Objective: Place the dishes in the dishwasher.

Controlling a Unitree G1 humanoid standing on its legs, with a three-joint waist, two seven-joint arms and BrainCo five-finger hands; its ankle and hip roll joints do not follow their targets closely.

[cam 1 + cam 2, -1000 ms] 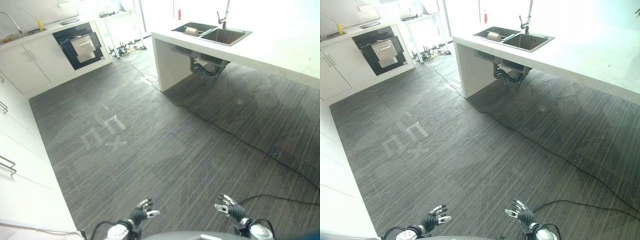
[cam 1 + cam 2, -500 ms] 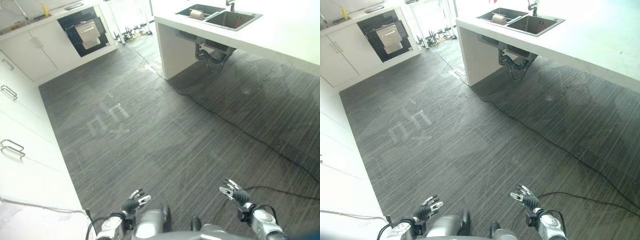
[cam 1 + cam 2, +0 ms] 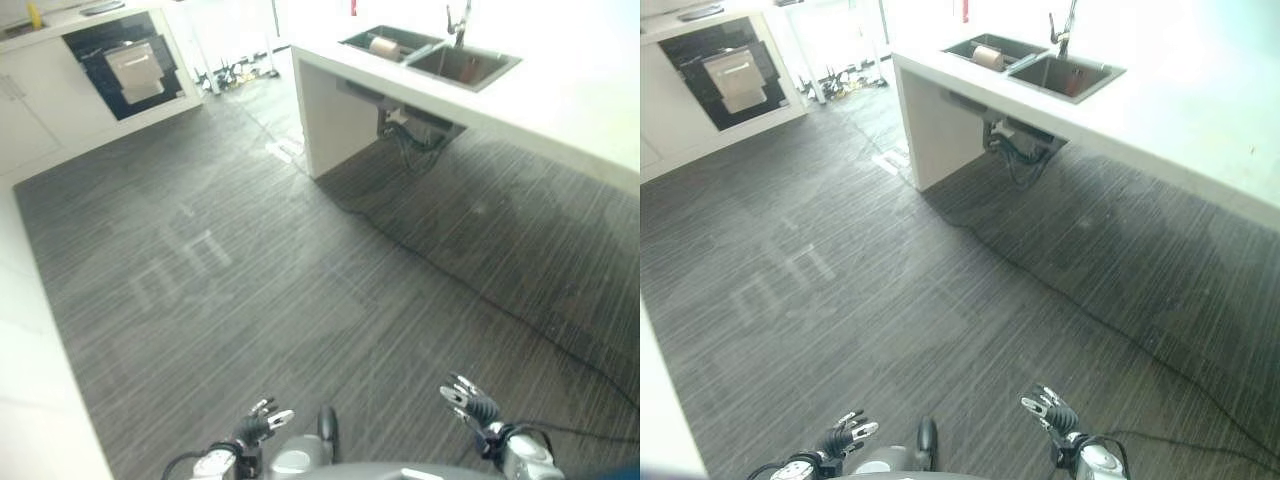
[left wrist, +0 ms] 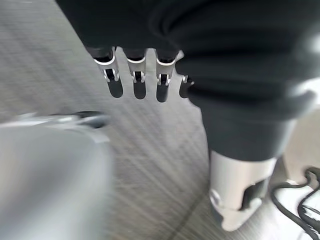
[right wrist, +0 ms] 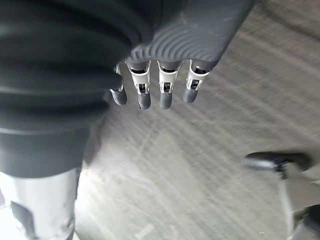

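Observation:
The dishwasher (image 3: 125,68) is a dark opening in the white cabinets at the far left, with a pale panel in it. Far ahead on the right, a double sink (image 3: 465,65) is set in the white island counter (image 3: 560,110). A tan paper roll (image 3: 383,45) lies in the sink's left basin. My left hand (image 3: 255,428) and right hand (image 3: 470,405) hang low at the bottom of the eye views, both open and holding nothing. In the wrist views the left hand's fingers (image 4: 135,82) and the right hand's fingers (image 5: 156,90) slant down over the dark floor.
Dark striped flooring (image 3: 300,300) stretches between me and both the dishwasher and the island. Pale tape marks (image 3: 180,268) lie on it at the middle left. A white cabinet front (image 3: 30,380) runs along the left edge. Small clutter (image 3: 235,72) sits by the far wall.
The whole picture has shifted, so the camera moved: the left cabinets have slid mostly out of view. Both hands stay low and open.

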